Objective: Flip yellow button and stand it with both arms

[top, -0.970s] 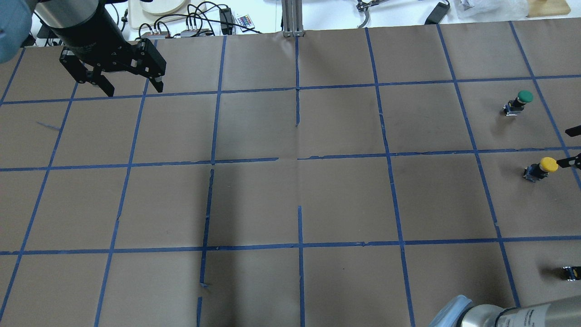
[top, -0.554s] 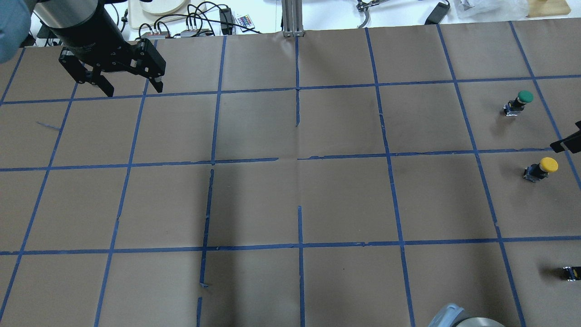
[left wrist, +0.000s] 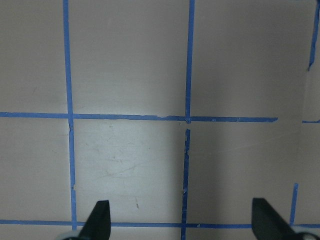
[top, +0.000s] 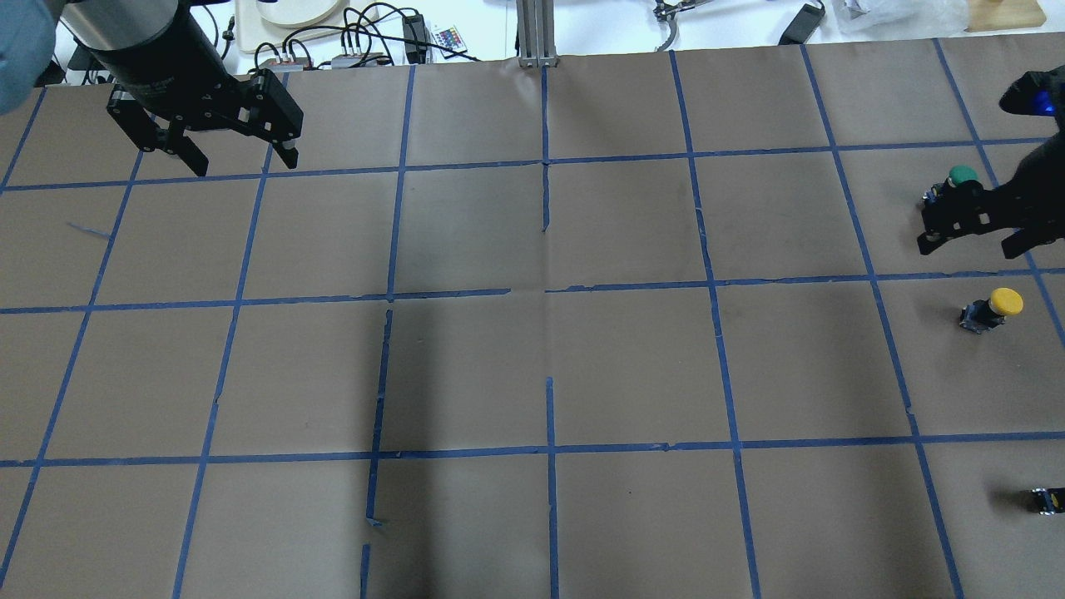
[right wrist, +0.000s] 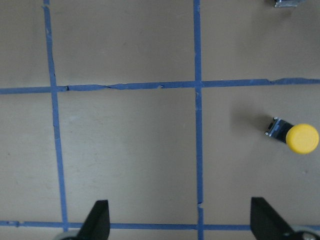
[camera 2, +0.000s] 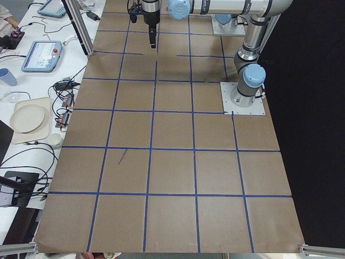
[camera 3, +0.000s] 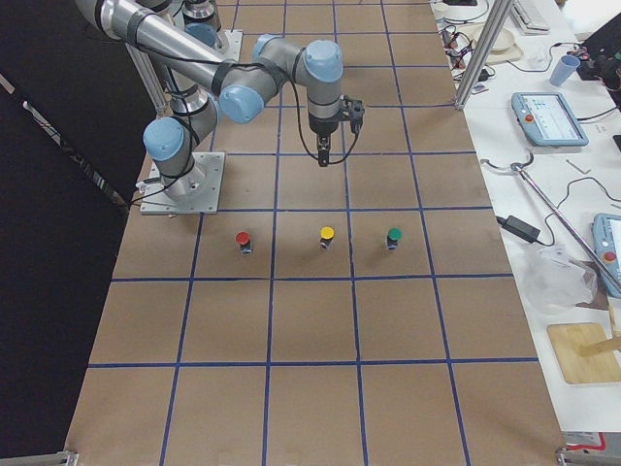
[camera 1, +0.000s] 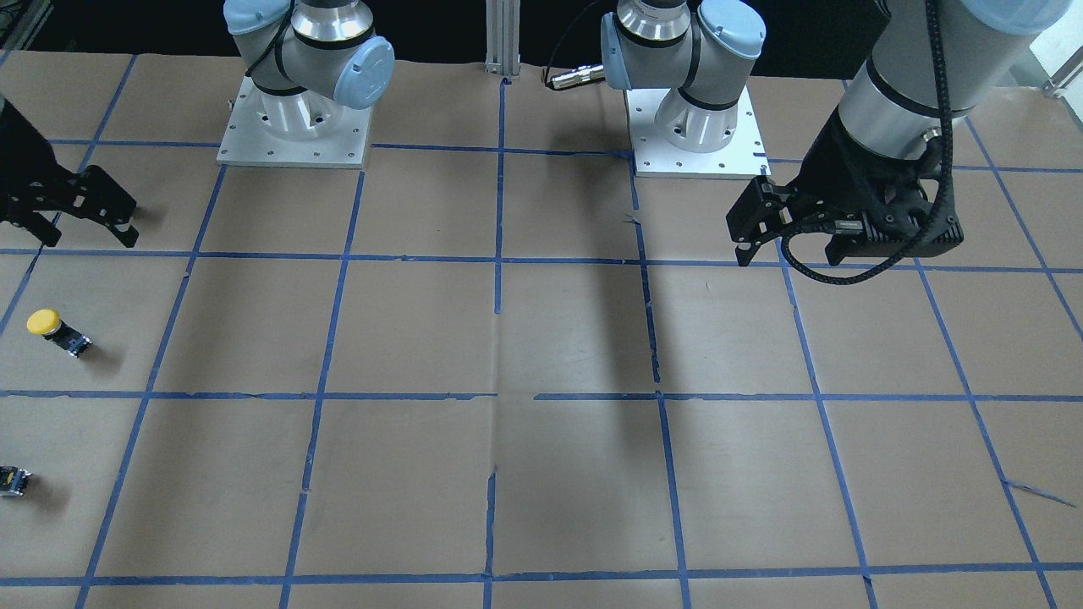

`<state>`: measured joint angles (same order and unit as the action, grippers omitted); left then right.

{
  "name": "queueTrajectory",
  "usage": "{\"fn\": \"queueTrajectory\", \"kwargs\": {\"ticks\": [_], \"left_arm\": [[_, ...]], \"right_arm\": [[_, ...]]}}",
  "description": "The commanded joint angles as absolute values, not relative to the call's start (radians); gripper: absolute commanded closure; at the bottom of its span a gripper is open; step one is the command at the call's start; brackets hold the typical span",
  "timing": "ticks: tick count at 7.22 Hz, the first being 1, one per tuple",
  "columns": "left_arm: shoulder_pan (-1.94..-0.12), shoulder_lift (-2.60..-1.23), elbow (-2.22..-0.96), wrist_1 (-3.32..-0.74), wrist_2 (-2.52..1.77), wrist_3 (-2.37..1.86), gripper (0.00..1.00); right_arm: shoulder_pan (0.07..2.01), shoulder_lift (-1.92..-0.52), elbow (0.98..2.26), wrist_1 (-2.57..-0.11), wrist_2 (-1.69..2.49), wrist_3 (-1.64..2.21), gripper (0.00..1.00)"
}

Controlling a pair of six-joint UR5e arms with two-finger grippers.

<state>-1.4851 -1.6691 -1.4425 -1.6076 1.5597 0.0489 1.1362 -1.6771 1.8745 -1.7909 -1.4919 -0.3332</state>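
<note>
The yellow button stands on the brown table near its right end, yellow cap up and grey-blue base down. It also shows in the front view, the right side view and the right wrist view. My right gripper is open and empty. It hangs raised above the table, apart from the button, as the front view and the right wrist view show. My left gripper is open and empty, raised at the far left of the table.
A green-capped button stands beyond the yellow one, partly behind my right gripper. A red-capped button stands on its other side. A small black block shows at the overhead view's right edge. Blue tape lines grid the table.
My right gripper has moved away from the yellow button's cap, up and toward the green button. The yellow button has stayed where it was. My left gripper has not moved.
</note>
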Motion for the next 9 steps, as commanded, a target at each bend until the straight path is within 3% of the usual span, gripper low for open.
{"fn": "queueTrajectory", "kwargs": {"ticks": [1,6,9], "left_arm": [[-1.485,-1.669,-1.442,-1.608,1.559,0.049,0.00],[-1.483,-1.667,-1.440,-1.606,1.557,0.049,0.00],[-1.483,-1.667,-1.442,-1.605,1.555,0.049,0.00]], "right_arm": [[1.326,-1.710,1.841,-1.735,-1.511,0.001,0.00],[1.569,-1.689,1.611,-1.458,-1.549,0.190,0.00],[1.606,-1.686,1.666,-1.462,-1.557,0.287,0.00]]}}
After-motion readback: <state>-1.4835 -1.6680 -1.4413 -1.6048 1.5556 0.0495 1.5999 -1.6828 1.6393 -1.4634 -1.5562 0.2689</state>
